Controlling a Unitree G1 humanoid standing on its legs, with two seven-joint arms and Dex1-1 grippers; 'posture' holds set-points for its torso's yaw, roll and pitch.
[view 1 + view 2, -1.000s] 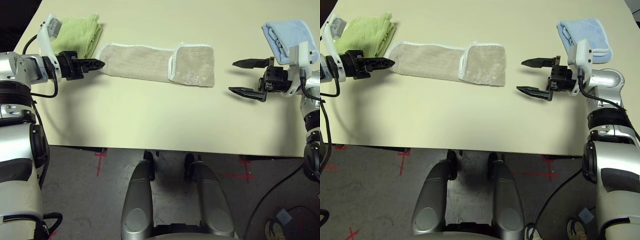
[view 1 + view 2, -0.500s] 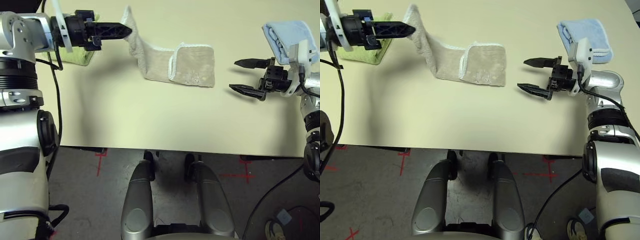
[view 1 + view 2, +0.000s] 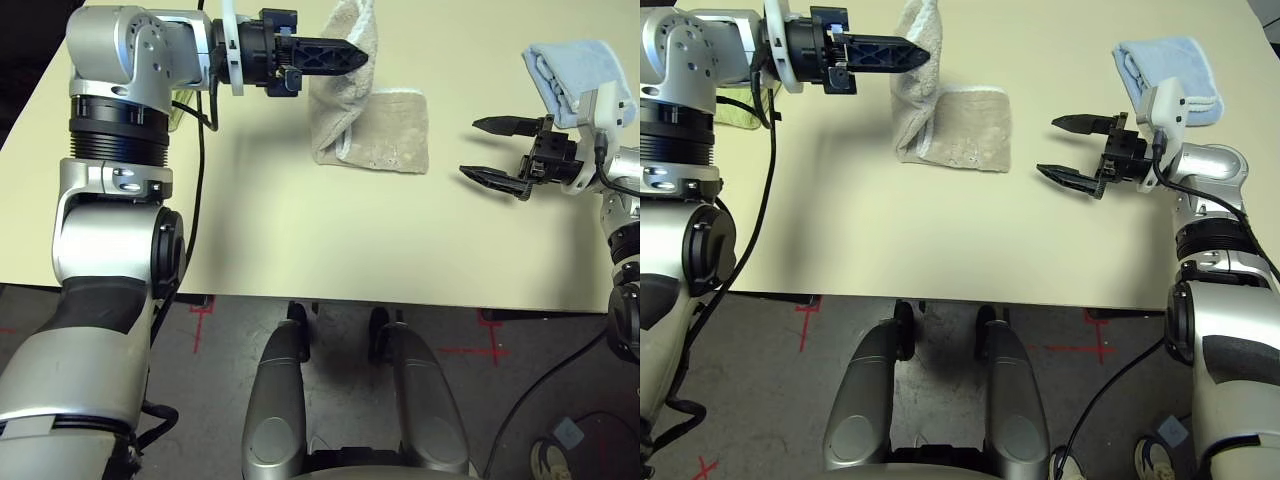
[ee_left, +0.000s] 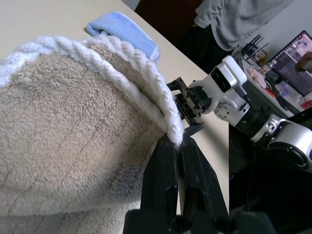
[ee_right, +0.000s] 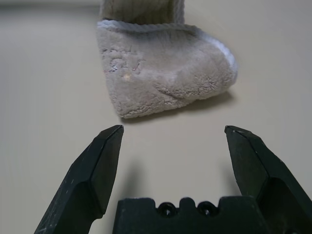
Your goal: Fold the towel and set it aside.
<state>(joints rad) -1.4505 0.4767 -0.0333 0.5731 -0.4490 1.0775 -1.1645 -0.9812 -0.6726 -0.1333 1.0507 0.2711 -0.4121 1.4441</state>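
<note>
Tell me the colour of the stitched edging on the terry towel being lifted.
White, clearest in the left wrist view: edging.

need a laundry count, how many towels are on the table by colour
beige towel: 1
blue towel: 1
green towel: 1
total: 3

Towel [image 3: 355, 110] end lifted rightward since
</note>
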